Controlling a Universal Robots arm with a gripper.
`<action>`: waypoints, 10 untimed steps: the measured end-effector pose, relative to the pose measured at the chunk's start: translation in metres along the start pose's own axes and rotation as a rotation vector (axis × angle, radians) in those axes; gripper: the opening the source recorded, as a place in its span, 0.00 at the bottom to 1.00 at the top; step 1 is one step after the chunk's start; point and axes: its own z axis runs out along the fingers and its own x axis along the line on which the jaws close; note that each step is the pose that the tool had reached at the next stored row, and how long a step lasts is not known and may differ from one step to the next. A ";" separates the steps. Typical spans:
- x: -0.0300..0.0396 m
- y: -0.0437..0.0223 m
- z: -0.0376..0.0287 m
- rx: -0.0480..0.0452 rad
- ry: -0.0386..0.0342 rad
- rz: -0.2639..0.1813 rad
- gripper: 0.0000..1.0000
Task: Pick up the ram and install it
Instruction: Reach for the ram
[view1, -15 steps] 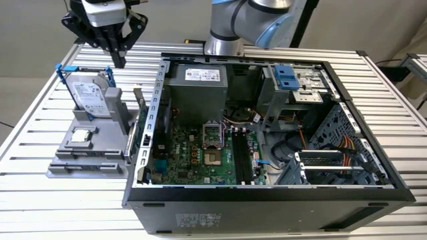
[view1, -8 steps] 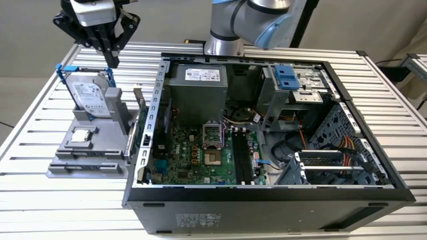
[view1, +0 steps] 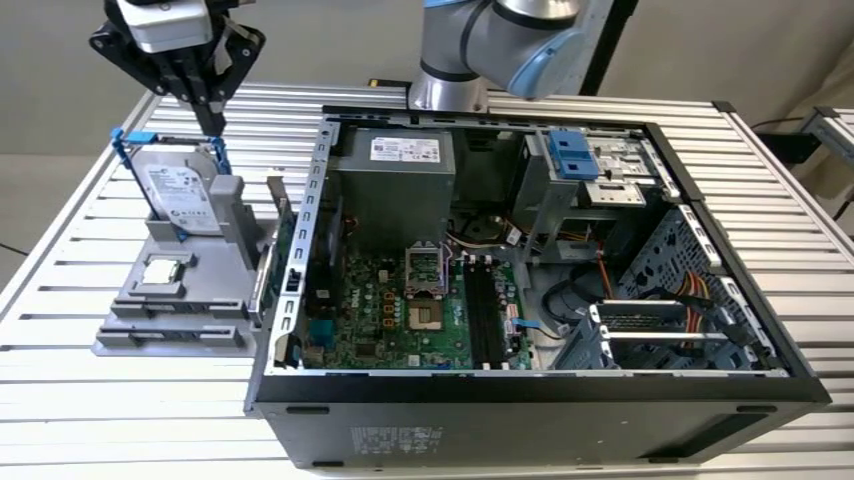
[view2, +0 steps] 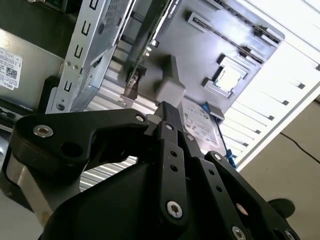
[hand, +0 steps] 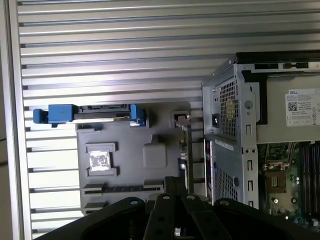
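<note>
Ram: the ram (view1: 280, 228) stands on edge in the grey holder (view1: 174, 318), in a slot at the front, away from the hard drive. It is seen edge-on, so its chips and label cannot be made out.
Ram, first wrist view: a thin dark strip (hand: 188, 160) in a slot of the holder, left of the fingertips. Its near end is close to the pincer's black body.
Pincer: the pincer (view1: 214, 122) hangs above the holder, its fingers drawn together to a point with nothing between them. It is clear of the ram.
Pincer, wrist views: the tip (hand: 175, 182) shows just beside the ram strip. In the second wrist view the black linkage covers most of the frame, and the tip (view2: 167, 107) hides part of the holder.
Hard drive: the silver hard drive (view1: 180, 192) with blue rails stands upright at the back of the holder, just under the pincer. Whether the tip touches a rail cannot be told.
Processor: the small square processor chip (view1: 163, 268) lies flat in the holder, in front of the drive.
Case: open, lying on its side, at the exterior view's right of the holder. The motherboard (view1: 387, 300) is exposed.
Arm: the arm (view1: 494, 40) is cut off by the upper edge.
Desk: the ribbed metal desk (view1: 107, 410) carries holder and case.
</note>
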 end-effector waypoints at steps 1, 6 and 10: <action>0.0013 -0.0001 -0.0001 0.0001 0.0000 0.000 0.00; 0.0088 -0.0006 -0.0003 0.0000 -0.0007 0.000 0.00; 0.0146 -0.0010 -0.0004 -0.0001 -0.0009 0.000 0.00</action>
